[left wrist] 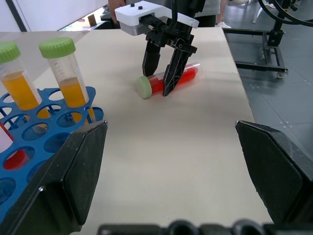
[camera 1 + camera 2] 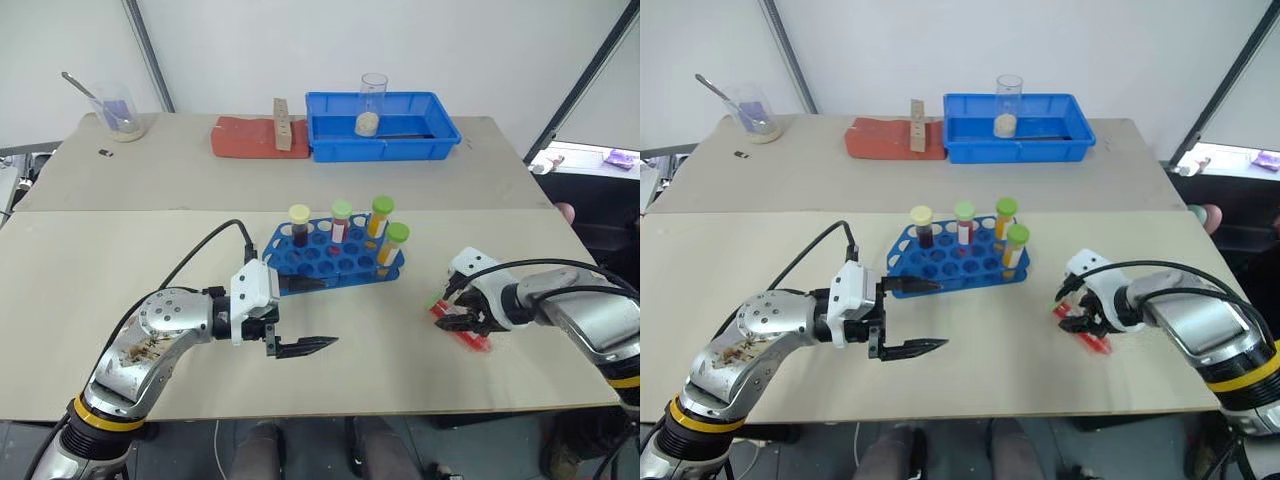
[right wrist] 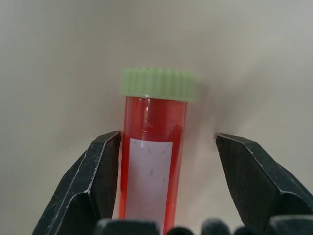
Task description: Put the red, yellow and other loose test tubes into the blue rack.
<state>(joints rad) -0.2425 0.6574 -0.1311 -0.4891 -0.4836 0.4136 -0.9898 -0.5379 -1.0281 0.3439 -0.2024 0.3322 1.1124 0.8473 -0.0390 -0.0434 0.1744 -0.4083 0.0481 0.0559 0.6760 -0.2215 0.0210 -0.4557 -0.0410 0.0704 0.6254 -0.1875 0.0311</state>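
Observation:
A loose test tube (image 3: 152, 147) of bright red liquid with a green cap lies flat on the table at the right (image 2: 478, 342). My right gripper (image 2: 462, 318) points down over it, open, with one finger on each side. One finger touches the tube and the other stands apart from it. The blue rack (image 2: 300, 262) sits mid-table and holds several upright tubes: one with a pale yellow cap (image 2: 299, 225), one red with a green cap (image 2: 341, 220), and two yellow-orange (image 2: 380, 215). My left gripper (image 2: 328, 314) is open and empty just in front of the rack.
At the back stand a larger blue tray (image 2: 385, 148) with a glass beaker (image 2: 371, 103), a red-brown slab (image 2: 240, 138) carrying a wooden block (image 2: 283, 125), and a beaker with a spoon (image 2: 118, 112). The table's front edge runs close below both grippers.

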